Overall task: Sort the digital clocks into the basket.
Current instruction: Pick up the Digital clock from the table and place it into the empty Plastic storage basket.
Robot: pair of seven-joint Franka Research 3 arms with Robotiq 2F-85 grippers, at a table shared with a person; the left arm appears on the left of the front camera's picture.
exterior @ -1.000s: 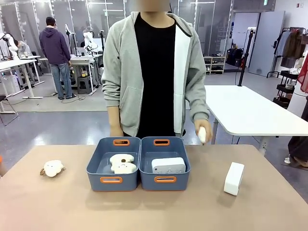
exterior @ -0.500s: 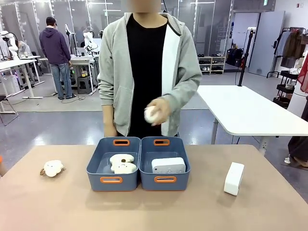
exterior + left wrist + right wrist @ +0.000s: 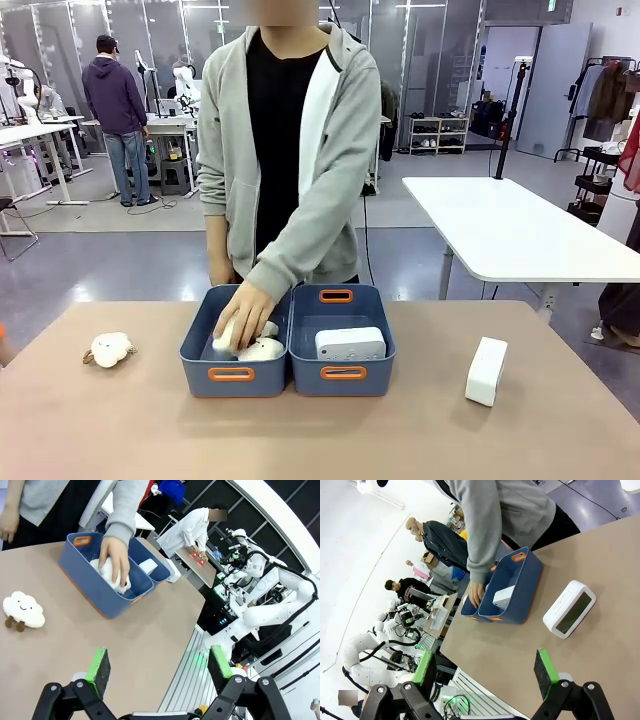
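Into the left bin point(image 3: 198, 372) it goes!
The person's hand point(image 3: 243, 312), at chest height a moment ago, now sets a plush toy point(image 3: 226, 338) inside.

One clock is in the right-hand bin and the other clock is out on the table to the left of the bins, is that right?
No. The other clock stands on the table to the right of the bins, not the left, as the front view shows. On the left lies a plush toy. One clock is indeed in the right-hand bin.
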